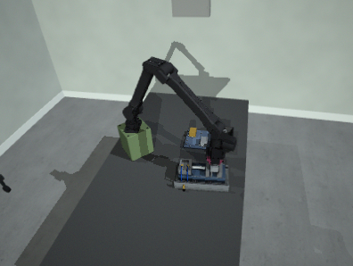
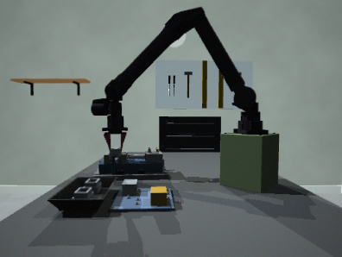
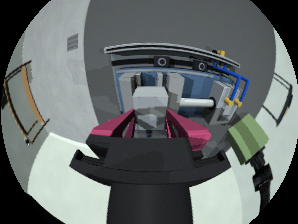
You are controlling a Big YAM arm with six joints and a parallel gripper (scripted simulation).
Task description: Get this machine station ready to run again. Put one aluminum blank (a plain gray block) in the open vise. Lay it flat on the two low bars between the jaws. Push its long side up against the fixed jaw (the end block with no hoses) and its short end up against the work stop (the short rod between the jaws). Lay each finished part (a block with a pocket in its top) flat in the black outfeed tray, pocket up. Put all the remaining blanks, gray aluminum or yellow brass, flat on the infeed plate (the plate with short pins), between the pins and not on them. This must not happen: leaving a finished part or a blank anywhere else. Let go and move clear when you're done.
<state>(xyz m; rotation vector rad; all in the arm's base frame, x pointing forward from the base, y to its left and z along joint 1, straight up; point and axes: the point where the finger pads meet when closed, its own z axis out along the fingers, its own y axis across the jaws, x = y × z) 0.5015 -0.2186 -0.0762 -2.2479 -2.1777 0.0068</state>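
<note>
The gray aluminum blank (image 3: 149,104) sits clamped between the pink fingers of the gripper (image 2: 115,146), low over the vise (image 2: 134,163) at the end away from the hoses. My worry is a crooked release: if the block drops tilted, it may land off one of the low bars, or stay short of the fixed jaw and the work stop (image 3: 197,103). Only the wrist view shows the rod and the block's line to it; only the exterior view shows its height over the vise, plus two pocketed parts in the outfeed tray (image 2: 65,203); a gray and a yellow block on the infeed plate (image 2: 142,204) show in the top view too.
</note>
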